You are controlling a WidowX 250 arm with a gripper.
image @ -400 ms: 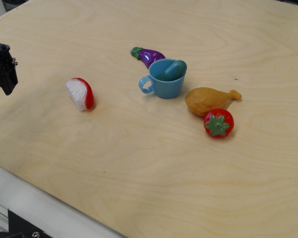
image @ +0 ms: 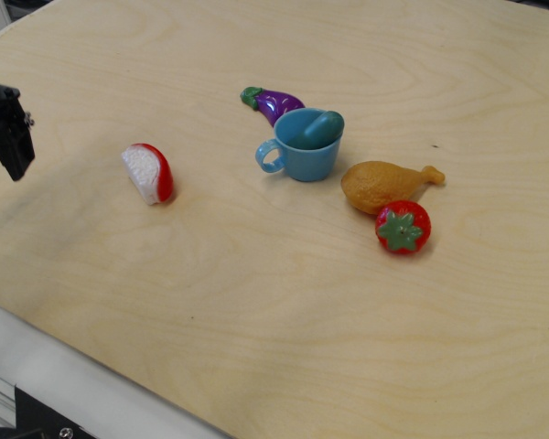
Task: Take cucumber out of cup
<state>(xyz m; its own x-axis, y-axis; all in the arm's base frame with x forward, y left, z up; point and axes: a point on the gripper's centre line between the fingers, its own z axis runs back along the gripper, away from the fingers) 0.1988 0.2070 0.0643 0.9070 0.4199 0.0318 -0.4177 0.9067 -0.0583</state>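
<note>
The gripper (image: 12,146) sits way out at the left edge, dark and partly cut off by the frame, so I honestly can't tell if its jaws are wide or narrow. It's not carrying anything and is well apart from all the toys. Closest thing to it, off toward 3 o'clock, is a red-and-white wedge toy (image: 149,172) lying on the wooden table (image: 256,302). Further along at 3 o'clock is the cup (image: 302,151), light blue, handle pointing to 9 o'clock. The cucumber (image: 321,127) is still inside it, tilted, its end poking over the rim at 2 o'clock. The eggplant (image: 273,101) is right behind the cup at 11 o'clock, seemingly touching. A chicken drumstick (image: 384,184) lies at the cup's 4 o'clock, with a tomato (image: 403,227) just beside it.
</note>
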